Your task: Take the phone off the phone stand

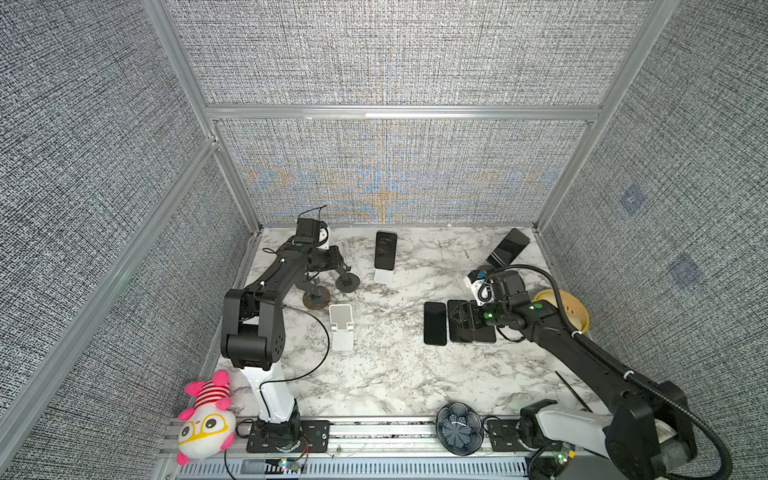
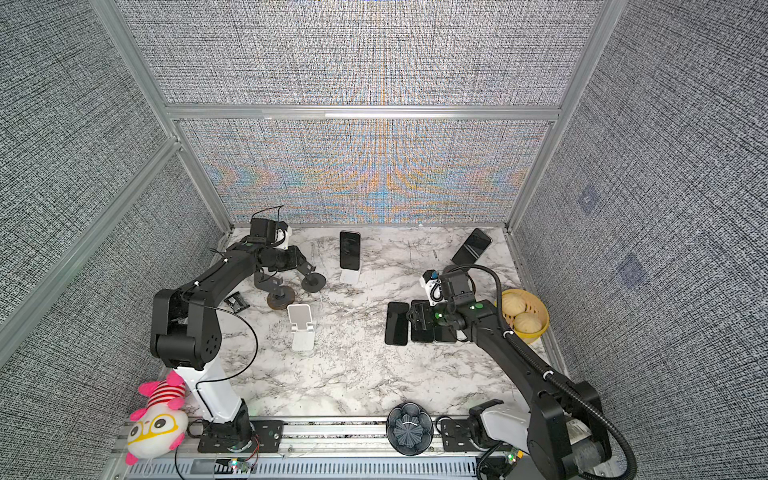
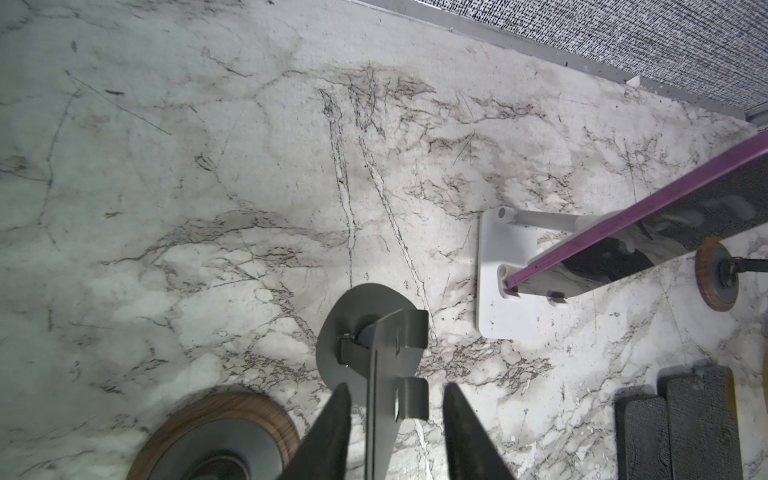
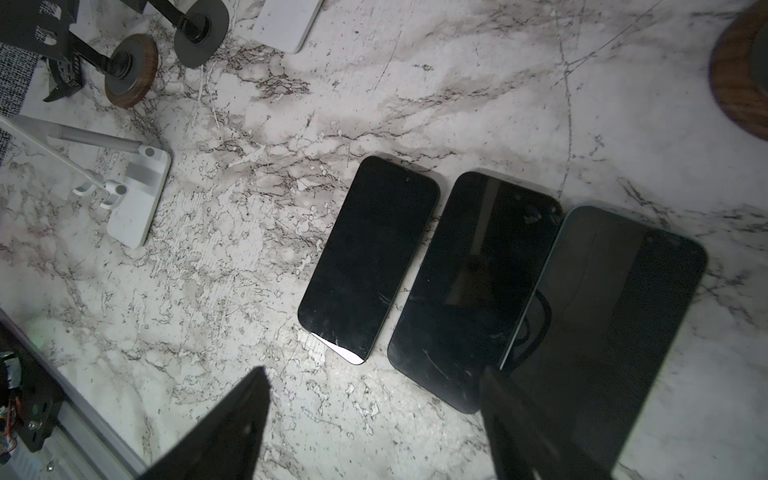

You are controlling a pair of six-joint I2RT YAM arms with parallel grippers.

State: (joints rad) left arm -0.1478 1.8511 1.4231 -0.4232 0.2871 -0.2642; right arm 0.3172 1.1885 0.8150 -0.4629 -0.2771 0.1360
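Hovering wide and empty above three flat phones [image 4: 473, 291], right pincer [image 1: 456, 319]; left pincer [image 3: 397, 388], part-open, straddles dark phone stand [image 3: 376, 349]. Next, likely: grip upper-centre propped phone [image 1: 385, 250].

Light falls evenly from above, so the marble table [image 1: 395, 374] looks bright, with only soft shadows. The back wall [image 1: 395, 174] shimmers with coloured moiré in both top views, and the posts [image 1: 185, 62] bow outward near the edges. The wrist views are dimmer. There the near fingers [image 4: 232, 432] blur, and white glare clips one phone [image 4: 370, 257] at a corner.
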